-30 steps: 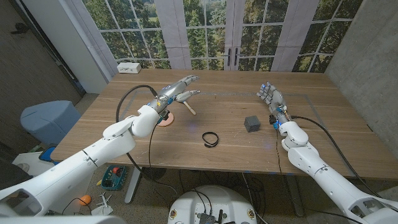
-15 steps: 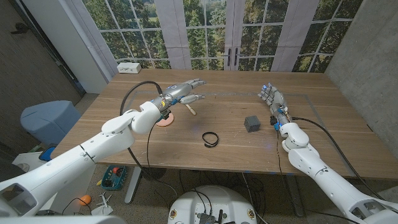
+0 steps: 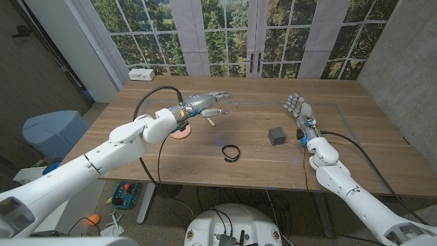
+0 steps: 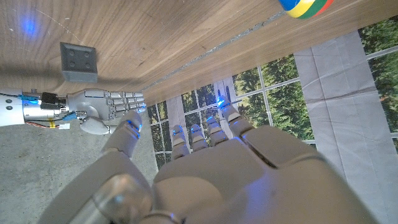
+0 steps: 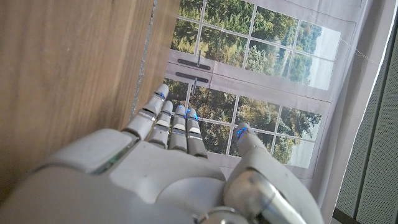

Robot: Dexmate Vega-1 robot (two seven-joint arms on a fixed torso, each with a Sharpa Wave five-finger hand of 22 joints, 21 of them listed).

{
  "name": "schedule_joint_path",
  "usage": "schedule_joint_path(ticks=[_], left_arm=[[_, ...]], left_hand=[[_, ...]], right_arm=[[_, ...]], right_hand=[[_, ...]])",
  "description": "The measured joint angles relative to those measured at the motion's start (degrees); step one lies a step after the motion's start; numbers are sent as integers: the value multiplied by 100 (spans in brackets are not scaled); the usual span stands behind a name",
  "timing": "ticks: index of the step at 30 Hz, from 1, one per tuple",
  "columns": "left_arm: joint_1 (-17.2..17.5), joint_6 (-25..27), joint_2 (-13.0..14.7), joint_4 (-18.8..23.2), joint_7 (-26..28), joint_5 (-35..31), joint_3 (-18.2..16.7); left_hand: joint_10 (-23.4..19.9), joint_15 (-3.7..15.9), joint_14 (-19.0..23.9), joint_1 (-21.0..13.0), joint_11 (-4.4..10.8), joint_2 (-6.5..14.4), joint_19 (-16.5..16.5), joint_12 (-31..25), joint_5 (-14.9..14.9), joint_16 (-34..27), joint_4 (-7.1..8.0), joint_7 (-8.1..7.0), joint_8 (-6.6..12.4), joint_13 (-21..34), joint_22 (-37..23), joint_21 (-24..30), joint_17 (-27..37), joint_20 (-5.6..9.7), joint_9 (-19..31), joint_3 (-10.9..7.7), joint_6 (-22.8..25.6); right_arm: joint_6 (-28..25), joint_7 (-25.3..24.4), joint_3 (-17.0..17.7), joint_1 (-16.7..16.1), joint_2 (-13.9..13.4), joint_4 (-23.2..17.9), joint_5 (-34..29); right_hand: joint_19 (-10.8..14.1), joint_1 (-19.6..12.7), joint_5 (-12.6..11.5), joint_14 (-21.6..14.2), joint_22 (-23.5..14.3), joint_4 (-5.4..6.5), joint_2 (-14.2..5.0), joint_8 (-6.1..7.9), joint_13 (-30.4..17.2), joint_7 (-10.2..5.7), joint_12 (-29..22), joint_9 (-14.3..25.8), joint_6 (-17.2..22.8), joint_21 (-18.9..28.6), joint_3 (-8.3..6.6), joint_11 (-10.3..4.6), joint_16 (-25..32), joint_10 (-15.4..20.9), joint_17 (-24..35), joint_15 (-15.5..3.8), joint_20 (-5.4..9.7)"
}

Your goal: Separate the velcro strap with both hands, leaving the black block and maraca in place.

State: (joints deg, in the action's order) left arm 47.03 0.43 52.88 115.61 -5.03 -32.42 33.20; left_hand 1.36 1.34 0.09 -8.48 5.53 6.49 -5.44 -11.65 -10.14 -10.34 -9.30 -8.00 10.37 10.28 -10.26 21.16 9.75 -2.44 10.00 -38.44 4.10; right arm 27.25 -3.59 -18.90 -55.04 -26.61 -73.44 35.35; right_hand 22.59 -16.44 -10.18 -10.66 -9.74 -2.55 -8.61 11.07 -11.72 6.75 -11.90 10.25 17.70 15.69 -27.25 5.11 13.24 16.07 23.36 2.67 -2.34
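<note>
The black velcro strap [image 3: 231,152] lies as a closed loop on the wooden table [image 3: 259,171], near the front middle. To its right, further back, sits the black block [image 3: 276,135], which also appears in the left wrist view [image 4: 79,61]. The maraca's wooden handle [image 3: 210,121] sticks out from under my left hand [image 3: 205,102], which hovers open with fingers stretched toward the table's middle. Its coloured head [image 4: 305,6] appears in the left wrist view. My right hand [image 3: 298,107] stands open, fingers level toward the windows, behind and to the right of the block.
A pinkish round thing [image 3: 181,134] lies under my left forearm. A white box [image 3: 141,73] sits at the table's far left corner. A blue bin [image 3: 54,133] stands on the floor left of the table. Windows run behind the far edge.
My left hand has swung to the right, over the maraca and toward the table's middle, fingers still spread. The right hand, strap and block have stayed put.
</note>
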Motion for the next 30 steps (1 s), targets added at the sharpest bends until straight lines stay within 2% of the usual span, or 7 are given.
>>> schedule_joint_path(ticks=[9, 15, 21, 25, 28, 30], left_arm=[[-46, -49, 72, 183, -439, -108, 18], [-82, -52, 101, 320, -786, -179, 45], [-112, -52, 145, 503, -1121, -356, 70], [-122, -50, 168, 595, -1237, -478, 78], [-122, -48, 191, 673, -1325, -620, 91], [-125, -68, 216, 736, -1415, -807, 105]], left_hand=[[56, 31, -31, -83, 13, 38, 0, 22, 0, 20, -26, -56, 45, 24, 0, 0, 0, 0, 0, -27, 62], [62, 0, -62, -173, 19, 83, 0, 22, 0, 20, -73, 15, 78, 29, 0, -44, -1, 0, 29, -73, 183], [60, -1, -61, -412, 21, -32, -26, 22, 0, 20, -148, -7, 222, 29, 1, -89, -1, 26, 29, -149, 566], [-19, 21, -40, -555, 90, -146, -69, 1, -27, 20, -171, 12, 309, 29, 1, -121, -1, 43, 28, -172, 773], [-165, 58, 6, -726, 127, -244, -137, -14, -49, -8, -182, 10, 387, 28, 14, -135, -1, 65, 28, -183, 1008], [-436, 59, 154, -989, 137, -335, -182, -104, -89, -16, -203, 59, 467, 28, 14, -204, -1, 52, 28, -205, 1273]], right_arm=[[111, -22, 34, -132, 12, -56, 18], [247, 0, 57, -207, 50, -45, 58], [393, 57, 85, -264, 120, 51, 102], [479, 83, 98, -289, 157, 99, 126], [542, 102, 104, -311, 188, 132, 143], [599, 111, 115, -335, 214, 157, 151]], right_hand=[[12, 0, 0, 0, 0, 1, 0, 0, 0, 0, 0, 0, 0, -4, -1, 0, 0, 0, 0, 0, -13], [12, 0, 0, 0, 0, -14, 0, 0, -1, 0, 0, 0, 0, -4, 14, 0, 0, 0, 1, 0, -12], [12, 0, 0, 0, 0, -14, 0, 0, -1, 0, 0, 0, -1, -45, 14, 0, 0, 0, 1, 0, -12], [12, 0, 0, 0, 0, -31, 0, 0, -1, 0, 0, 0, -1, -45, 31, 20, 0, 20, 0, 0, -12], [12, 1, 0, 0, 0, -38, 1, 0, -1, 0, 0, 0, -1, -66, 38, 32, 0, 31, -26, 0, -12], [12, 2, 0, 0, 0, -38, 0, 0, -1, -13, 0, 0, 12, -66, 38, 32, 0, 31, -26, 0, -12]])
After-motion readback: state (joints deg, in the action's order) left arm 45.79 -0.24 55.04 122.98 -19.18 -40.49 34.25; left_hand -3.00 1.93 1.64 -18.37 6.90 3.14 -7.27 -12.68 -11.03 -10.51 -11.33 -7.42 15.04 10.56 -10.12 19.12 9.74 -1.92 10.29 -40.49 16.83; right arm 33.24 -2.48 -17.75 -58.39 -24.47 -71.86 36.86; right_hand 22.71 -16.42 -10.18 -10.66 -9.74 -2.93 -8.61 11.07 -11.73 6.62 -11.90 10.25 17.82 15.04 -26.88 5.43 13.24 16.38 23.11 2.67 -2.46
